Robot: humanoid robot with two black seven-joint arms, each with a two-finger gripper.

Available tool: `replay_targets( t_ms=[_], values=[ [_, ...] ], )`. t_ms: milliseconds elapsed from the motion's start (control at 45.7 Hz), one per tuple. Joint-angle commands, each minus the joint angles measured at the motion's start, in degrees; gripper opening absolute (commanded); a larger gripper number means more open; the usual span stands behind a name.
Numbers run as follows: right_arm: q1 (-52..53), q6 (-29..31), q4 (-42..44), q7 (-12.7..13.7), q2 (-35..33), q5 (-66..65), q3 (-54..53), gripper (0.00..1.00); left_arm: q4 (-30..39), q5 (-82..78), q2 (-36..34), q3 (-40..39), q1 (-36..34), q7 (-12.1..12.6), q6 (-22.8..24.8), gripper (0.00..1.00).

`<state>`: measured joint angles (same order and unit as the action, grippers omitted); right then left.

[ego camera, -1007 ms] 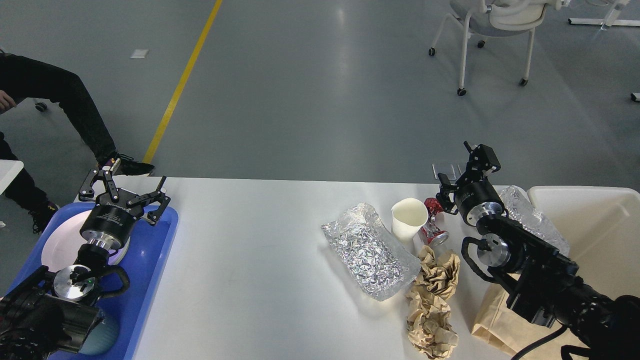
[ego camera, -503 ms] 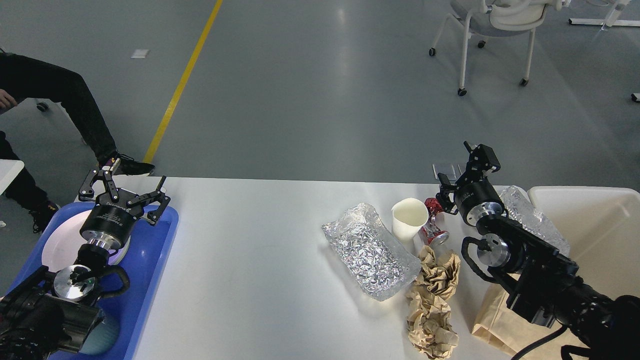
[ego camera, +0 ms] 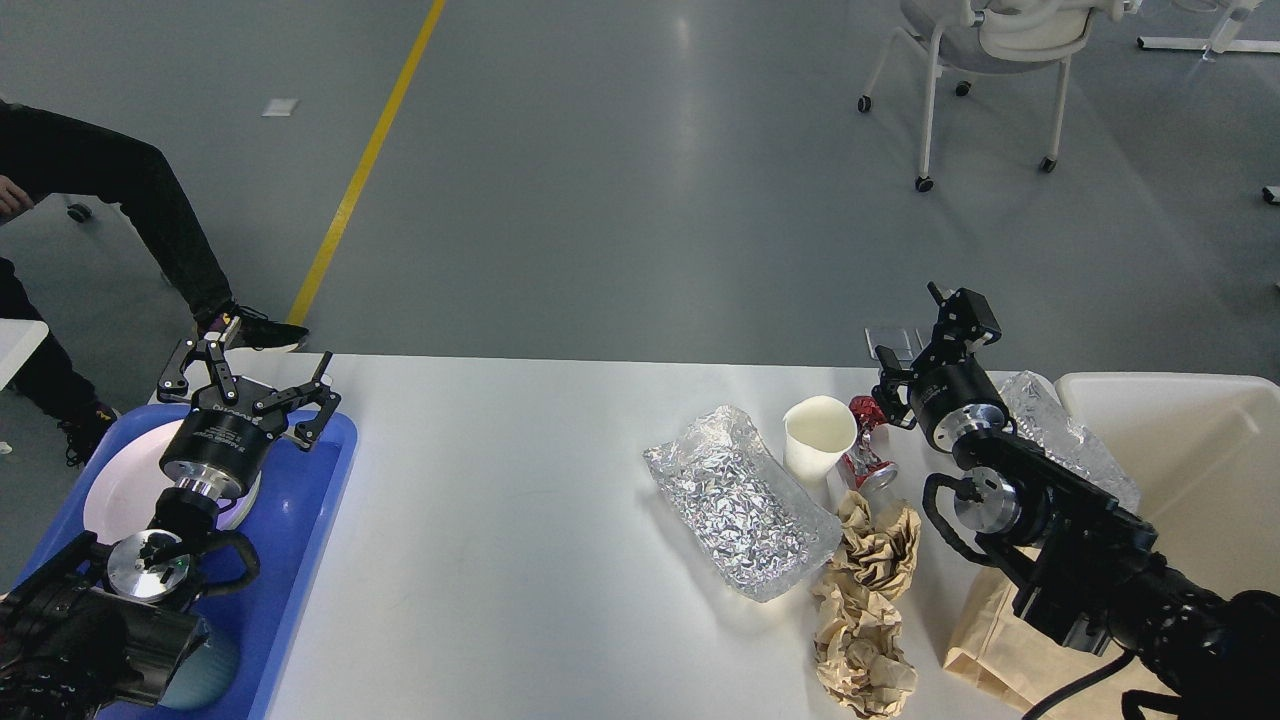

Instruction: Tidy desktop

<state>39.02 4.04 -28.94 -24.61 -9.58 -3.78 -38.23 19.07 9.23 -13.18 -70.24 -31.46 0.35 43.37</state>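
The white desktop (ego camera: 500, 520) spans the view. On its right part lie a crumpled silver foil bag (ego camera: 740, 500), a white paper cup (ego camera: 818, 435), a crushed red can (ego camera: 865, 452), crumpled brown paper (ego camera: 868, 590) and a flat brown paper bag (ego camera: 985, 630). My right gripper (ego camera: 928, 335) is open and empty, above the table's far edge just right of the can and cup. My left gripper (ego camera: 248, 372) is open and empty, over the far end of the blue tray (ego camera: 300, 560), above a white plate (ego camera: 120, 490).
A cream-white bin (ego camera: 1190, 450) stands at the right edge, with a second shiny bag (ego camera: 1065, 435) against its left wall, partly hidden by my right arm. A person's legs (ego camera: 150, 210) are at the far left. A wheeled chair (ego camera: 990, 50) stands on the floor beyond.
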Motion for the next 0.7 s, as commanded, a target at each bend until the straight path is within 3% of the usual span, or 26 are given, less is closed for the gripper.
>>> replay_targets(
  t_ms=[0, 678],
  values=[
    [-0.1, 0.0, 0.0, 0.0, 0.0, 0.0, 0.0, 1.00, 0.0, 0.0, 0.0, 0.0, 0.0, 0.0, 0.0, 0.96],
    [0.3, 0.2, -0.4, 0.6, -0.6, 0.0, 0.0, 1.00, 0.0, 0.0, 0.0, 0.0, 0.0, 0.0, 0.0, 0.96]
  ],
)
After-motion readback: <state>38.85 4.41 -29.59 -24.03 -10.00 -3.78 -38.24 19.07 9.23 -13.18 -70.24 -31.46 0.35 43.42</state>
